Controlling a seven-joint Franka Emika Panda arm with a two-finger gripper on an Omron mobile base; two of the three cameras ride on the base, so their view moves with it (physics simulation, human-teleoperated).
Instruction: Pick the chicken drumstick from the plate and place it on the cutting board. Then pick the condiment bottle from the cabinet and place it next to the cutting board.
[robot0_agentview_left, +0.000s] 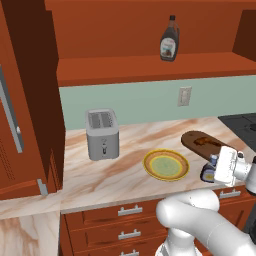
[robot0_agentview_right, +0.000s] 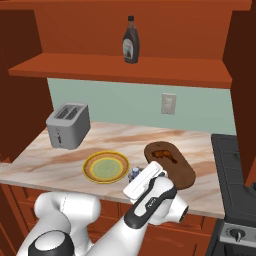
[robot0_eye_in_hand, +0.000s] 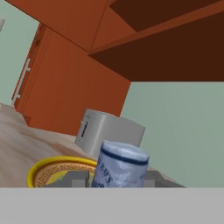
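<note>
I have the gripper (robot0_eye_in_hand: 114, 180) clenched on the condiment bottle (robot0_eye_in_hand: 120, 165), low over the counter (robot0_agentview_left: 110, 172) between the plate (robot0_agentview_left: 166, 165) and the cutting board (robot0_agentview_right: 172, 165). The chicken drumstick (robot0_agentview_right: 163, 153) lies on the board. From the base views I can't quite tell whether the bottle touches the counter. A toaster (robot0_agentview_left: 102, 133) stands left of the plate; a brown bottle (robot0_agentview_right: 131, 40) sits on the cabinet (robot0_agentview_right: 120, 67) shelf.

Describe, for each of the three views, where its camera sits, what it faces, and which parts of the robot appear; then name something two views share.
Left base view: behind-left, facing counter; arm lower right, end effector gripping condiment bottle.
Right base view: behind-right, same counter; arm lower left.
Hand view: on the hand, facing toaster; fingertips around bottle.
Shared: plate, cutting board.
</note>
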